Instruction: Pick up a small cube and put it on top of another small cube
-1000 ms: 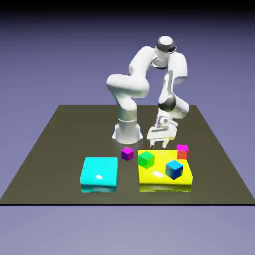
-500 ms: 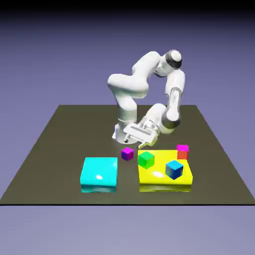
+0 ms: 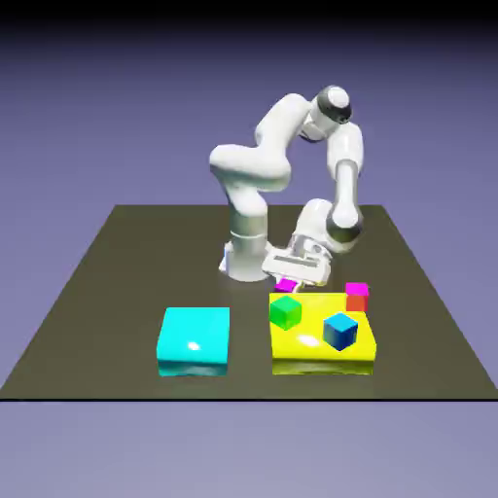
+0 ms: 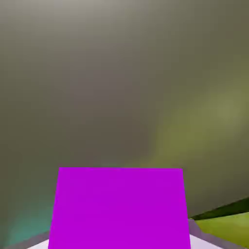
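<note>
Purple all over, the small cube (image 4: pixel 120 209) is clamped in the gripper (image 3: pixel 288 286), the jaws closed on two opposite faces. In the exterior view it shows under the hand, just behind the yellow block (image 3: pixel 321 360); whether it touches the table (image 3: pixel 136 272) I cannot tell. It looks stiff and probably light, with flat faces that ought to give the pads a full bearing. Plain, smooth sides might let it slip or twist if it were knocked, so the middle of two opposite sides seems the right place to hold it, leaving top and bottom free for stacking. Nothing about it looks fragile.

Nearest in front, on the yellow block, sits the green cube (image 3: pixel 285 312), close enough for a low move toward the camera to clip it. The blue cube (image 3: pixel 340 331) is farther forward on the same block, and the cube with a pink top and red sides (image 3: pixel 357 298) stands by its back corner at the exterior view's right. Lifting clear of the block's edge before going across would be wise. Well apart at the exterior view's left lies the cyan block (image 3: pixel 195 336), out of the way.
</note>
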Robot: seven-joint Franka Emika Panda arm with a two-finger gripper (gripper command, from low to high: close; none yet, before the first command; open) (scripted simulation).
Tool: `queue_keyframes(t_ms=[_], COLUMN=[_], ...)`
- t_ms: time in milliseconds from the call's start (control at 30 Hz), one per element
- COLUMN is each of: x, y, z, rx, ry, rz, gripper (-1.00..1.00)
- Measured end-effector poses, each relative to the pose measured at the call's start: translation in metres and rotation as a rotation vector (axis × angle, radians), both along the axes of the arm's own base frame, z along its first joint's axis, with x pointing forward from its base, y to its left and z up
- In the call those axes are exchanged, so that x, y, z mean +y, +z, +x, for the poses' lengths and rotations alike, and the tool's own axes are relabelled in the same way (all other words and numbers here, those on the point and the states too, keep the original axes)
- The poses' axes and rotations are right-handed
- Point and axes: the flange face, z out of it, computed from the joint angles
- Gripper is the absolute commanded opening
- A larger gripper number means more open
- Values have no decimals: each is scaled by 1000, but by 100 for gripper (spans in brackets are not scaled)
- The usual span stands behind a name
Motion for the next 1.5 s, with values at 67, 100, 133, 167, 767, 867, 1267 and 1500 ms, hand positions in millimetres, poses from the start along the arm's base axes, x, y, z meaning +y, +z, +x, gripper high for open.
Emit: queue_keyframes(t_ms=[67,100,133,167,767,867,1267,1500], x=[38,61,84,107,349,348,269,205], y=[5,7,12,18,318,361,372,276], z=[-3,-8,-13,-17,24,68,276,353], rx=[6,21,31,37,-419,-516,-570,-315], ry=[85,136,184,230,214,46,-737,-1064], rz=[115,189,264,338,1299,1315,843,300], gripper=[-100,-100,-100,-100,-100,-100,-100,-100])
